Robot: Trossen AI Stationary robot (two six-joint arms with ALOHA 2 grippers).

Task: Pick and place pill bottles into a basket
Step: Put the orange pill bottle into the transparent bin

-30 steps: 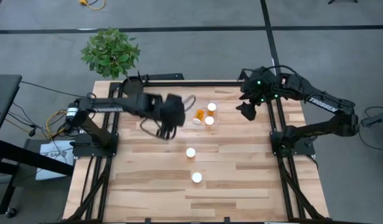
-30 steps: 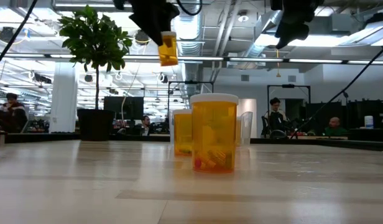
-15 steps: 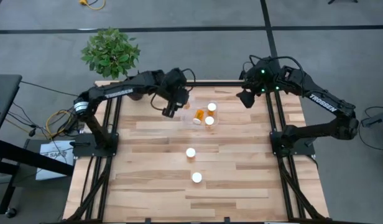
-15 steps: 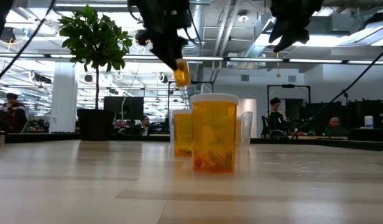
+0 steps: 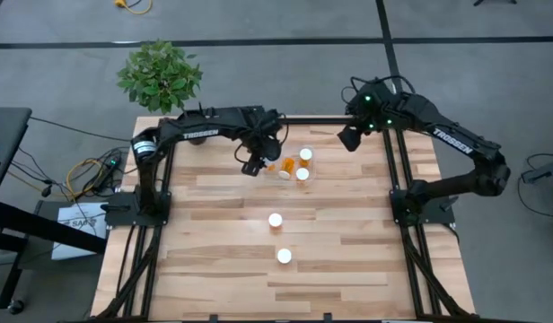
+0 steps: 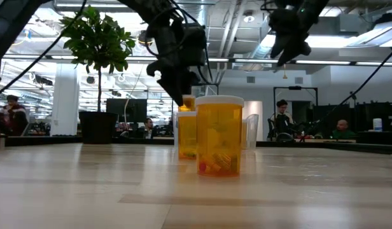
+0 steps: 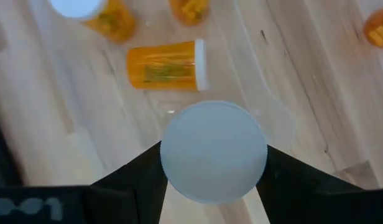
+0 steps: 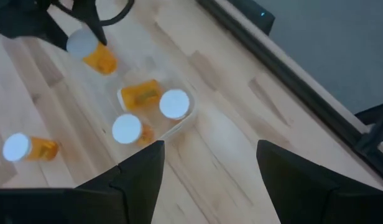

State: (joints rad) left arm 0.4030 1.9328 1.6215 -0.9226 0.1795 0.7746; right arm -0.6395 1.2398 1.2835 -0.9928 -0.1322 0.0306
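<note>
**Left gripper at basket edge, bottle in hand**

Left gripper (image 5: 256, 164) is clamped on a pill bottle (image 7: 213, 151), hanging over the basket's (image 7: 266, 74) near wall at the far middle of the table (image 5: 214, 269). In the left wrist view the held white cap sits between our two fingers (image 7: 132, 180), with the basket's clear rim just beyond it.

Basket contents so far: one bottle on its side (image 5: 288, 165), two upright (image 5: 305, 154) (image 5: 302, 174). Two more stand loose on open wood, (image 5: 276, 219) and (image 5: 284, 256), well apart from the basket.

How we'd do the drop:
- Carry the bottle a bit further in, past the rim, before letting go. Right now it looks to sit on the edge line, not clearly inside.
- Aim for the free patch beside the lying bottle; landing on it risks a bounce-out over the low walls.
- Release low. The clear tray probably slides easily.

Room: right gripper (image 5: 348, 137) hovers with fingers apart near the far right edge, clear of the basket. The plant (image 5: 160, 74) is on the table, near the far left corner. Retreat path toward the loose bottles is open wood.
</note>
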